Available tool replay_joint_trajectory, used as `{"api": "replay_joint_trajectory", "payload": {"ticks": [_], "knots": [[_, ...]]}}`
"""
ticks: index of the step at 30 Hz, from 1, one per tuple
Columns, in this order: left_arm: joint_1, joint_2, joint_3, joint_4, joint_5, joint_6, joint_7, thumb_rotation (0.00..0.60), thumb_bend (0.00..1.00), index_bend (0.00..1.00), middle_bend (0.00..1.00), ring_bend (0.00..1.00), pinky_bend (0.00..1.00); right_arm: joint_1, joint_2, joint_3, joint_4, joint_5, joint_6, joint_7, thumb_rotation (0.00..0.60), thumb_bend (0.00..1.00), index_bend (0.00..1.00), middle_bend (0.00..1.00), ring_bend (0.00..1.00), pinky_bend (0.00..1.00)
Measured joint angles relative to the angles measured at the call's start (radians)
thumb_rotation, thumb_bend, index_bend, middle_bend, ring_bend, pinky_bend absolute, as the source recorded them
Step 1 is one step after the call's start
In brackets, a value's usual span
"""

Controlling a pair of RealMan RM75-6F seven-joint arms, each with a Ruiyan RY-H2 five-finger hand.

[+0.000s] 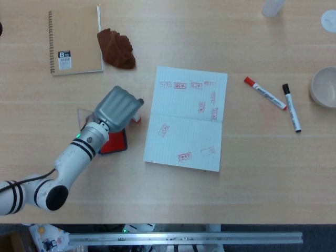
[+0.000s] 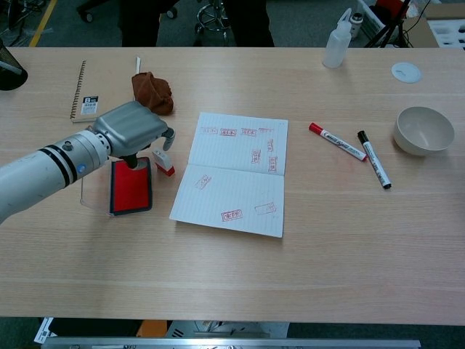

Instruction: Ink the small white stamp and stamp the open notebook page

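The small white stamp (image 2: 163,161) with a red base lies on the table between the red ink pad (image 2: 131,186) and the open notebook (image 2: 236,173). In the head view only an end of the stamp (image 1: 136,119) shows past my left hand (image 1: 118,107). My left hand (image 2: 133,129) hovers low over the stamp and the pad's far end, fingers curled down just left of the stamp without holding it. The notebook page (image 1: 188,118) carries several red stamp marks. My right hand is out of sight.
A clear lid (image 2: 89,185) stands at the ink pad's left. A closed spiral notebook (image 1: 75,41) and a brown cloth (image 1: 116,48) lie at the back left. A red marker (image 1: 265,93), a black marker (image 1: 292,107), a bowl (image 1: 324,86), a bottle (image 2: 337,40) and a white disc (image 2: 405,71) sit to the right.
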Motion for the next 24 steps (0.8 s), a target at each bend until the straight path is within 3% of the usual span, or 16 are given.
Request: {"api": "replay_joint_trajectory", "payload": {"ticks": [14,24], "knots": [[-0.003,-0.065,0.018,0.015,-0.072,0.049,0.048,0.600,0.21,0.44,1.00,1.00,1.00,-0.011,0.004,-0.008,0.019,0.000,0.004,0.023,0.600,0.15,0.21,0.36,0.27,0.39],[-0.011,-0.077,0.027,0.045,-0.049,0.044,0.017,0.600,0.22,0.48,1.00,1.00,1.00,-0.014,0.008,-0.008,0.016,0.004,0.003,0.022,0.600,0.15,0.21,0.36,0.27,0.40]]}}
